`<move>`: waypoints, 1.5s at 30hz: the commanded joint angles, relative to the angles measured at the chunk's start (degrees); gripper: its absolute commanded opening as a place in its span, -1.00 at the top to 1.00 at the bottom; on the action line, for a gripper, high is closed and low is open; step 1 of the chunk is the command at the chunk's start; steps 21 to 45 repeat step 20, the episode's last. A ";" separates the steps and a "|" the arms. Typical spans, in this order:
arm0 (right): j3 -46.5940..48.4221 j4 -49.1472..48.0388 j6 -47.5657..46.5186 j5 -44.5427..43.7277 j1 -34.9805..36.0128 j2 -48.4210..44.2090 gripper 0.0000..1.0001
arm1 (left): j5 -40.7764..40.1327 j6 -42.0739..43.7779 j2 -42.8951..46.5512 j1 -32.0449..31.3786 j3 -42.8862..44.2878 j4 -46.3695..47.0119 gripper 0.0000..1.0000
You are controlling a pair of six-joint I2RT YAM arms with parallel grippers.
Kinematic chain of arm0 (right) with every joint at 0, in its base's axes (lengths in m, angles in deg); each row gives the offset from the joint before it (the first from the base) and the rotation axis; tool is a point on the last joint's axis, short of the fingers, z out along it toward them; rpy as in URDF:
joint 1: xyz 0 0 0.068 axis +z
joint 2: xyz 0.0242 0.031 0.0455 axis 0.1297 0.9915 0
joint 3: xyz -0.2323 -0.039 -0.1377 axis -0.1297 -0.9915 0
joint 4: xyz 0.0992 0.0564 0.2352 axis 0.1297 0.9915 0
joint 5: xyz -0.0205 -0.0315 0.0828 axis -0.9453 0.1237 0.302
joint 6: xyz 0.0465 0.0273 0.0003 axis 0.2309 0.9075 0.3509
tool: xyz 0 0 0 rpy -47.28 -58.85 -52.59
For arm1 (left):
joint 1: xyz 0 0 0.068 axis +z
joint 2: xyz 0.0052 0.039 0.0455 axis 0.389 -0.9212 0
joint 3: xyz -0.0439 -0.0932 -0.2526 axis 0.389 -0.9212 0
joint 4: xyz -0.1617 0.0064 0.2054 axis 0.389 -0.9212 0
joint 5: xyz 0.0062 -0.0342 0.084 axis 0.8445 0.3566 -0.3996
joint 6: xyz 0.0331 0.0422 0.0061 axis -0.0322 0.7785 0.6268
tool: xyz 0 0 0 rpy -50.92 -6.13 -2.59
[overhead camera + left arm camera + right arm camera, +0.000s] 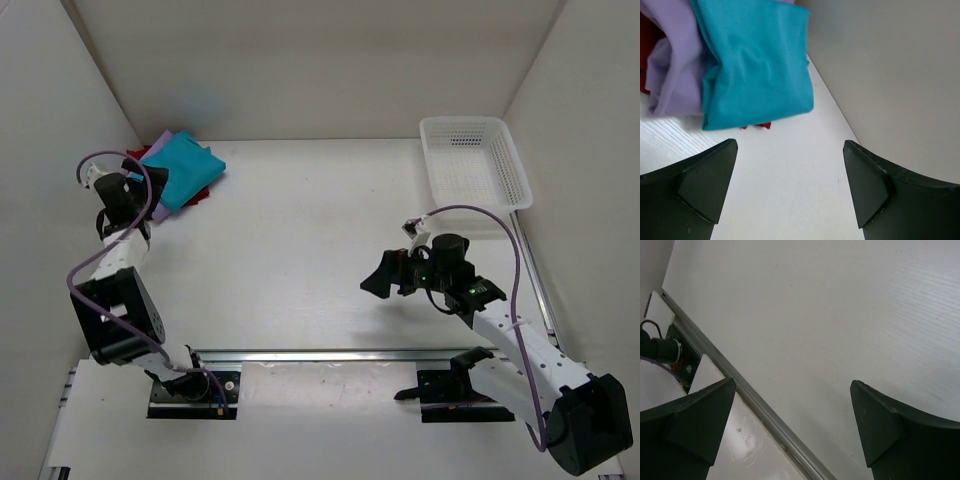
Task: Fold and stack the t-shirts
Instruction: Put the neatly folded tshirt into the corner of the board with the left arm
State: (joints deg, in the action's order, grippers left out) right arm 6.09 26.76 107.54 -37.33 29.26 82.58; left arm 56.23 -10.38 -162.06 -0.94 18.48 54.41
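A white plastic mesh basket (pixel 472 165) sits at the white bench's (pixel 300 250) far right. In the far left corner, a teal t-shirt (pixel 185 165) lies atop a lavender t-shirt (pixel 160 208) and a deep red t-shirt (pixel 205 192). The left fingers (pixel 700 185) and right fingers (pixel 695 420) gape wide, gripping nothing.

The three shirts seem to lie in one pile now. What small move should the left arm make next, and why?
Probably draw the left gripper straight back, away from them. The teal shirt lies on the lavender shirt, with the red shirt beneath, and the jaws stand open and empty just short of the teal edge, so nothing seems left to carry.
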 commanded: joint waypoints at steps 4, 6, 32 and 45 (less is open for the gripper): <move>-2.29 -4.31 2.98 -4.61 8.06 -0.25 -0.98 | 1.88 6.47 8.69 -12.34 -9.10 -3.48 -0.97; -2.64 -4.40 3.34 -4.96 9.40 0.89 -0.98 | 1.97 10.32 9.66 -18.15 -10.08 -6.39 -0.98; -7.04 -6.07 3.52 -4.70 10.54 -1.56 -0.98 | 3.99 17.28 21.62 -33.47 -21.24 -12.90 -0.97; -7.04 -6.07 3.52 -4.70 10.54 -1.56 -0.98 | 3.99 17.28 21.62 -33.47 -21.24 -12.90 -0.97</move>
